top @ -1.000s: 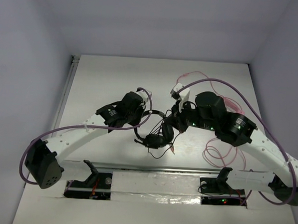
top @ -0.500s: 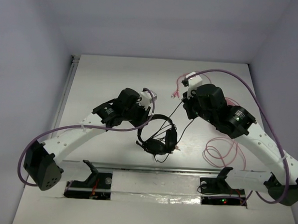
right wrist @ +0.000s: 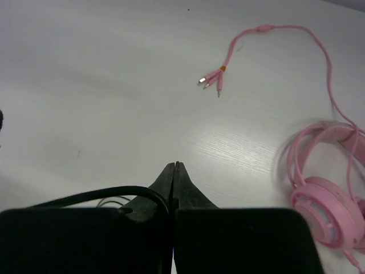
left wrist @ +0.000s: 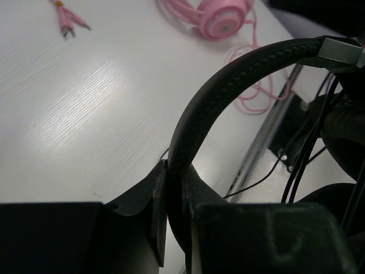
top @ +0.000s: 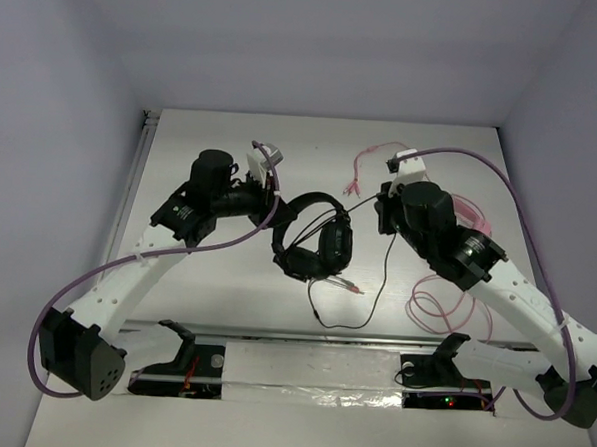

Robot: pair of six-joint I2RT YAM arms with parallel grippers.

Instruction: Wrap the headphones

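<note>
The black headphones (top: 316, 242) hang tilted above the table's middle. My left gripper (top: 275, 206) is shut on their padded headband (left wrist: 228, 91), with its fingers pinching the band from both sides (left wrist: 174, 171). One earcup (top: 334, 245) faces up. The thin black cable (top: 354, 214) runs from the earcups up to my right gripper (top: 381, 201). That gripper is shut on the cable (right wrist: 114, 191), with its fingertips pressed together (right wrist: 174, 165). The rest of the cable trails in a loop on the table in front (top: 345, 323).
Pink headphones (right wrist: 322, 211) lie at the right, partly under my right arm (top: 469, 217). Their pink cable coils toward the front right (top: 443, 303) and its plugs lie at the back middle (top: 354, 186). A metal rail (top: 313, 336) runs along the table's near edge.
My left gripper has risen, carrying the headphones by the headband. My right gripper has moved back and right, drawing the black cable out, and a loop now lies in front.
</note>
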